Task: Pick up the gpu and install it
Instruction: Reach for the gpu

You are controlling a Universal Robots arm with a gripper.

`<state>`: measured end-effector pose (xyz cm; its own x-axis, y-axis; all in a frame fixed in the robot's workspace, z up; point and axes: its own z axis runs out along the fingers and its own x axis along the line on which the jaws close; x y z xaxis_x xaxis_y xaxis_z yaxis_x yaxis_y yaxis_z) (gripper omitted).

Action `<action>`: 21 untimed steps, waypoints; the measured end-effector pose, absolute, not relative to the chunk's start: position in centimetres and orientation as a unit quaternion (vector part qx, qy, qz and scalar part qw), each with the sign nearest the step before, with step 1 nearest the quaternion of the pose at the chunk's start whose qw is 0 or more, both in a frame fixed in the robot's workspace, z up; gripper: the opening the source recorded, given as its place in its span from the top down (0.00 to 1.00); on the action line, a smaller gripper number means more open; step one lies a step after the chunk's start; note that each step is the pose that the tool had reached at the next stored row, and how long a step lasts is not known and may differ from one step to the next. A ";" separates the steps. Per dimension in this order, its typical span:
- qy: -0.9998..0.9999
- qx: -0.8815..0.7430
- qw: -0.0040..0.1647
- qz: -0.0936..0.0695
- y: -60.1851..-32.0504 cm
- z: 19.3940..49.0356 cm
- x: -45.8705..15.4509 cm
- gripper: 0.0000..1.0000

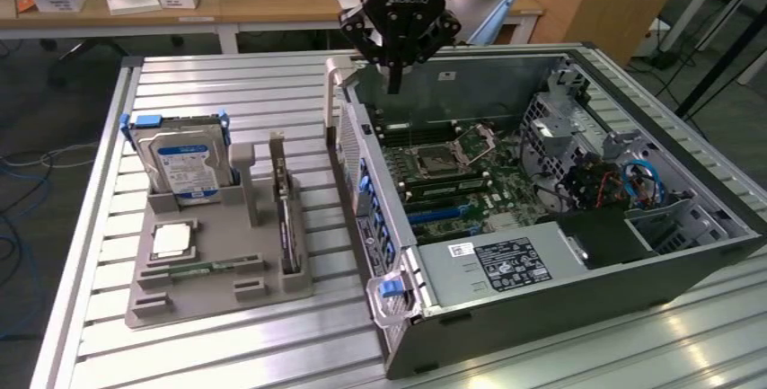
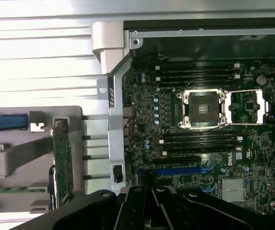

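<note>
GPU (image 1: 286,214) (image 2: 62,160): one thin, long, flat expansion card with a dark board face and a green circuit side. It stands upright on its long edge, slotted into the grey holder tray (image 1: 192,299), along the tray's side at the exterior view's right.

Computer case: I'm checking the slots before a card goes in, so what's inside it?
A motherboard with an empty CPU socket, a blue slot and a power supply. In the wrist view the gripper covers what lies past that slot.

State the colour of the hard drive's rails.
Blue rails on the hard drive; clearest in the exterior view.
</note>
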<state>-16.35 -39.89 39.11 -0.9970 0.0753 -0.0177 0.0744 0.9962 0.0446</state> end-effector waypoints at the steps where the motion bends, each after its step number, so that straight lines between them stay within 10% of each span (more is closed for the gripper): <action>1: 0.999 0.037 0.010 0.022 -39.9 39.1 -16.5 0.89; 21: 0.999 0.037 0.010 0.022 -39.9 39.1 -18.2 0.89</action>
